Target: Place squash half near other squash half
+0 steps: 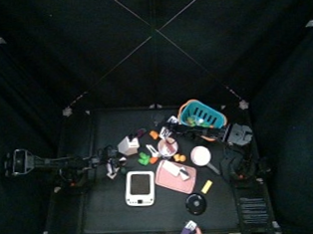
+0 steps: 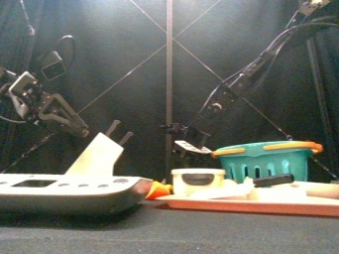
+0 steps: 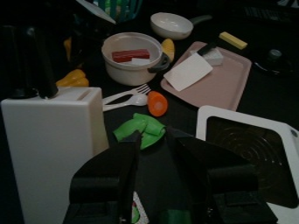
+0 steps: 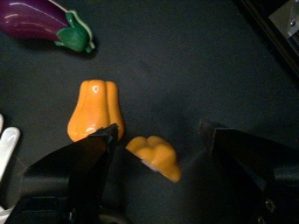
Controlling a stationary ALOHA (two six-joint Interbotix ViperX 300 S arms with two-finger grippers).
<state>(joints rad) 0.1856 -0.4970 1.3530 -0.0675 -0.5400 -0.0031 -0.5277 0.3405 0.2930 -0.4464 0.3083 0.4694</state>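
Right gripper [image 4: 158, 144] jaws apart above small squash piece [image 4: 155, 154], already near the big squash half [image 4: 93, 109]; placement looks almost finished.

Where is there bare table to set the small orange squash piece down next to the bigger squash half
In the right wrist view, bare black tabletop lies beside the large orange squash half, between it and the small orange squash piece, and toward the purple eggplant. The open right gripper hangs over the pieces. Crowded: the left wrist view's white bowl, pink tray, white knife block.
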